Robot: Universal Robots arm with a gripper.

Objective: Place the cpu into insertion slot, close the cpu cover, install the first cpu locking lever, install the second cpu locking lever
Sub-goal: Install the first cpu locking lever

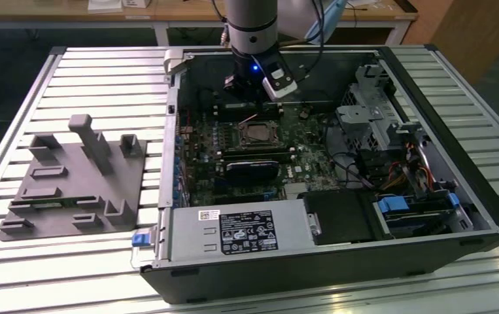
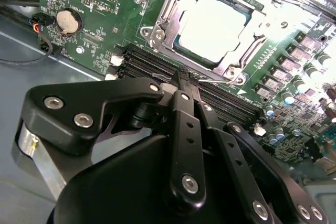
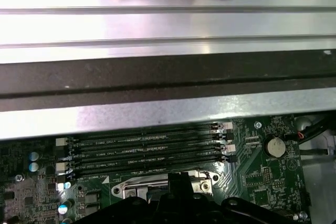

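Fingers of the hand (image 2: pixel 187 77) are drawn together with no gap I can make out in the second wrist view, and I cannot tell whether they pinch anything thin. The tips sit low over the board, right at the long black memory slots (image 2: pixel 144 62). Just past the tips a thin wire locking lever (image 2: pixel 223 81) seems to run along the nearest edge of the insertion slot (image 2: pixel 152 35). That is my first worry: a push landing beside the wire could slide off and scrape the slots or the green board. Beyond it the cpu cover (image 2: pixel 210 65) looks to lie down around the cpu (image 2: pixel 212 24), which sits in the socket with its bright top showing through the window. If the cover is not fully flat, forcing a lever over it could cock the chip and bend the contacts beneath. Farther out, small capacitors (image 2: pixel 294 77) could be clipped by a wide swing.
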